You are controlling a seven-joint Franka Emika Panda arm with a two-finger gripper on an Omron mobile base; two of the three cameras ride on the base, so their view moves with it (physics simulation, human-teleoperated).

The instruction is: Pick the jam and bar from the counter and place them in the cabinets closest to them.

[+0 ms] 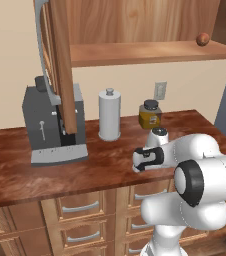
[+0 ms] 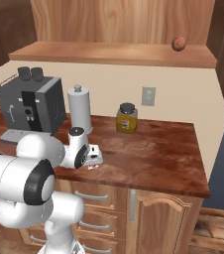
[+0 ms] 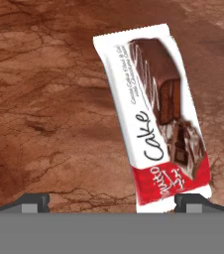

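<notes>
The bar [image 3: 151,119], a white and red packet with a chocolate cake picture, lies flat on the dark reddish-brown counter [image 3: 44,99]. My gripper [image 3: 113,201] hangs open just above it, and its right fingertip [image 3: 193,201] sits by the packet's red end. From the right base view the hand [image 2: 94,158] hovers low over the counter [image 2: 153,154], with a red sliver of the bar [image 2: 91,167] showing under it. The left base view has the hand [image 1: 146,160] near the counter's front. An open cabinet shelf [image 1: 150,52] runs overhead. The jam is the amber jar with the black lid.
An amber jar with a black lid [image 2: 127,118] stands behind the hand, with a paper towel roll [image 2: 80,109] and a grey coffee machine [image 2: 29,104] to its left. A small brown ball [image 2: 178,43] rests on the shelf. An open cabinet door [image 1: 60,60] hangs over the machine.
</notes>
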